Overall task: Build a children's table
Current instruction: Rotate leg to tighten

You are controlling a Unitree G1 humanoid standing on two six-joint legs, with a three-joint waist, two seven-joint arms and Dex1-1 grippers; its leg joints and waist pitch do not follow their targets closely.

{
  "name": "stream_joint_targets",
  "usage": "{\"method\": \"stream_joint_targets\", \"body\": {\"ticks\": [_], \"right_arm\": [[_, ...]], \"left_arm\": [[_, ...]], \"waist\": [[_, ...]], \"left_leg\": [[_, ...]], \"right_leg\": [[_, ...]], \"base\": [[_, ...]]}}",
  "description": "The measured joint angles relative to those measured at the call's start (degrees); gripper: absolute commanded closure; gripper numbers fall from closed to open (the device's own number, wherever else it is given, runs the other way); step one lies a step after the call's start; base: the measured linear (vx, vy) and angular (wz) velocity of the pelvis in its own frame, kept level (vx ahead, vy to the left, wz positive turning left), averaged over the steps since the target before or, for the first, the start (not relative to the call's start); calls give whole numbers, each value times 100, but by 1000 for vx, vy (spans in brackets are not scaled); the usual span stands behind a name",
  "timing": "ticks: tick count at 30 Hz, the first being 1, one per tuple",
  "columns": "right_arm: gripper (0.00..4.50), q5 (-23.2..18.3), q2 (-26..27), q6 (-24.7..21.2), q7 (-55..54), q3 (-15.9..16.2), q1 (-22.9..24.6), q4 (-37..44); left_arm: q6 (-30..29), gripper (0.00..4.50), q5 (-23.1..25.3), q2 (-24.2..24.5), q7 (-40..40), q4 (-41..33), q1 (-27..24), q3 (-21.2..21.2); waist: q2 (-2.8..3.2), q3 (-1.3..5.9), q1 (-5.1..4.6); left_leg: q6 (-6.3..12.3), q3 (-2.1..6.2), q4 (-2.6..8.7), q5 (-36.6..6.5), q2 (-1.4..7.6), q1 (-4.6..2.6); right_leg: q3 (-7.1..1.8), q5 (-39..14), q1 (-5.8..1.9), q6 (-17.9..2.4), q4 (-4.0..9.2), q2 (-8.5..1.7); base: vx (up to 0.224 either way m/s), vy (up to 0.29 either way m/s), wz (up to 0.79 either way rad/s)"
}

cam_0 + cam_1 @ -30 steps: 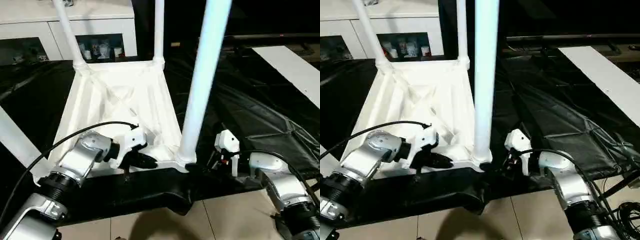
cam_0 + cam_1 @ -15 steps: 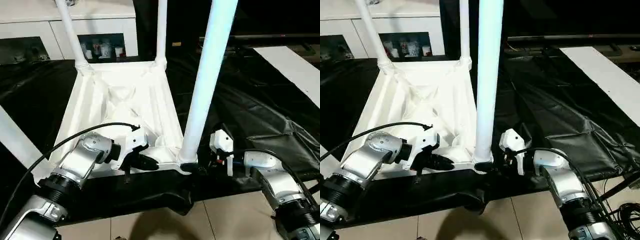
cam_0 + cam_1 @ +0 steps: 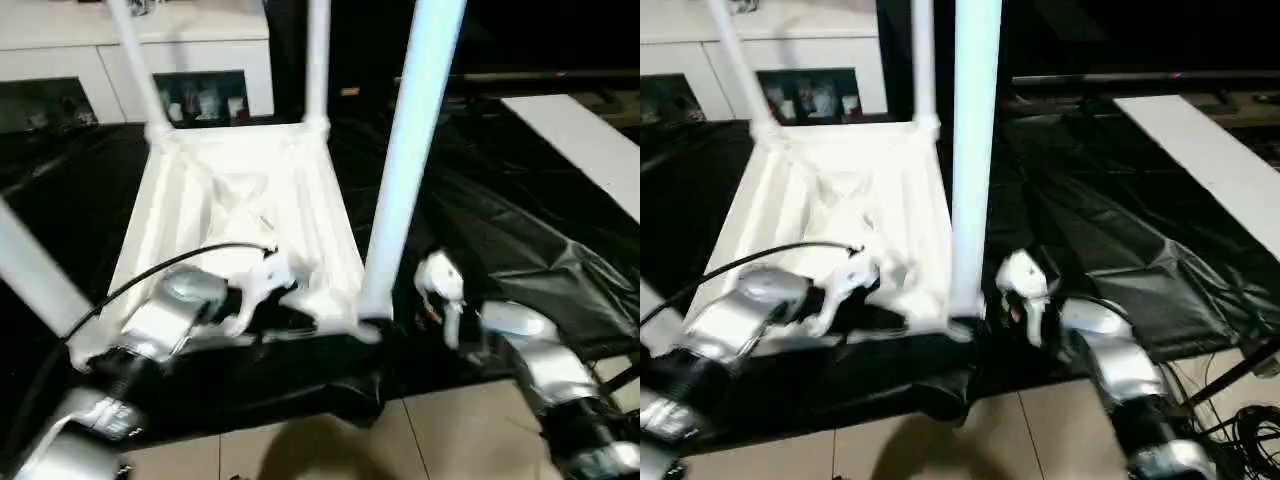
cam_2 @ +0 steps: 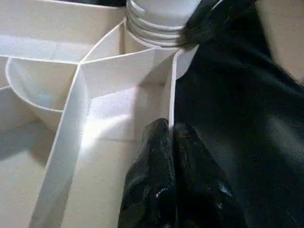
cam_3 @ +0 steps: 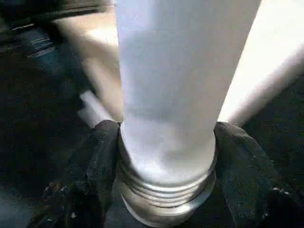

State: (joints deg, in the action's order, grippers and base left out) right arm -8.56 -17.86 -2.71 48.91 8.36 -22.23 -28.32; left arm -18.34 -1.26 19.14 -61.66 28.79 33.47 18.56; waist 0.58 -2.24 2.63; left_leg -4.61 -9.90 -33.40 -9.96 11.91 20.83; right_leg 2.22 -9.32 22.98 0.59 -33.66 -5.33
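The white tabletop [image 3: 240, 200] lies upside down on a black sheet, its ribbed underside facing up. Legs stand upright in its corner sockets: two far ones [image 3: 135, 60] [image 3: 318, 55], a near left one [image 3: 35, 275] and the near right leg [image 3: 405, 150]. My left gripper [image 4: 168, 130] is shut on the tabletop's near rim wall [image 4: 171, 90], close to the near right socket. My right gripper [image 5: 166, 142] holds the near right leg [image 5: 175, 71] just above its threaded base, one black finger [image 5: 102, 152] on each side.
A white cabinet with glass doors [image 3: 60, 70] stands behind the tabletop. The black sheet [image 3: 500, 220] spreads wrinkled to the right, with a white board [image 3: 585, 140] at its far right. Tiled floor [image 3: 300, 450] lies below the near edge, with cables [image 3: 1250, 420] at the lower right.
My right gripper has moved in closer to the base of the near right leg. The left gripper stays on the rim. The camera has shifted a little.
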Motion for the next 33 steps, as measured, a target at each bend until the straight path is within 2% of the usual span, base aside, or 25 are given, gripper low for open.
{"method": "stream_joint_targets", "body": {"ticks": [3, 8, 13, 17, 18, 19, 21, 23, 25, 30, 33], "right_arm": [[185, 111, 325, -115, -978, -215, -185, -298], [185, 278, 910, -176, -2533, -483, -543, -806], [185, 389, 1157, -187, -3208, -587, -718, -1015], [185, 372, 1219, -64, -3175, -728, -704, -1055], [150, 335, 1222, -18, -3118, -780, -676, -1055], [150, 308, 1222, 12, -3084, -802, -659, -1055], [115, 183, 1190, 80, -2888, -848, -583, -1005], [106, 39, 1088, 179, -2492, -844, -441, -813], [76, -61, 986, 197, -2224, -838, -421, -732], [59, -178, 508, 81, -1230, -542, -279, -176], [59, -62, -121, 101, -363, -122, -139, 134]], "left_arm": [[-44, 450, 108, -361, 671, 364, 223, -39], [-94, 450, 137, -1045, 1714, 1118, 629, -190], [-41, 450, 181, -1247, 2096, 1428, 792, -247], [131, 450, 229, -1269, 2067, 1559, 838, -244], [193, 450, 231, -1263, 2030, 1582, 840, -239], [237, 450, 231, -1253, 1992, 1598, 840, -238], [317, 450, 234, -1178, 1831, 1578, 837, -191], [337, 450, 222, -1058, 1628, 1433, 764, -173], [329, 450, 221, -989, 1514, 1351, 737, -163], [292, 450, 172, -705, 1047, 940, 528, -67], [252, 450, 96, -385, 524, 607, 360, 13]], "waist": [[1, -1, -70], [16, 0, -91], [27, 5, -89], [35, 9, -85], [35, 9, -85], [37, 9, -84], [37, 8, -82], [40, 6, -82], [45, 3, -88], [45, 3, -62], [49, 5, -28]], "left_leg": [[0, 8, -23, 0, -3, 7], [1, 14, -22, 0, -6, 17], [1, 18, -14, -1, -6, 19], [1, 15, -15, -1, -4, 24], [1, 15, -15, -1, -4, 24], [1, 14, -14, -1, -4, 24], [1, 13, -8, 0, -3, 25], [1, 12, 0, 0, -1, 25], [1, 12, 5, 0, -1, 25], [0, 10, 42, -1, 1, 24], [2, 9, 52, -3, 2, 25]], "right_leg": [[0, -10, 3, 22, 1, -5], [7, -10, 6, 22, 25, -4], [15, -9, 4, 24, 45, -3], [8, 1, 4, 18, 48, -3], [9, 5, 4, 17, 48, -3], [9, 10, 4, 15, 48, -3], [12, 14, 6, 13, 48, -3], [13, 26, 8, -3, 47, -2], [15, 39, 12, -21, 46, 0], [21, 36, 17, -16, 50, 3], [24, 26, 17, -13, 54, 2]], "base": [[-37, 7, -1], [0, 0, 0], [0, 0, 0], [0, 0, 0], [0, 0, 0], [0, 0, 0], [0, 0, 0], [0, 0, 0], [0, 0, 0], [0, 0, 0], [0, 0, 0]]}}
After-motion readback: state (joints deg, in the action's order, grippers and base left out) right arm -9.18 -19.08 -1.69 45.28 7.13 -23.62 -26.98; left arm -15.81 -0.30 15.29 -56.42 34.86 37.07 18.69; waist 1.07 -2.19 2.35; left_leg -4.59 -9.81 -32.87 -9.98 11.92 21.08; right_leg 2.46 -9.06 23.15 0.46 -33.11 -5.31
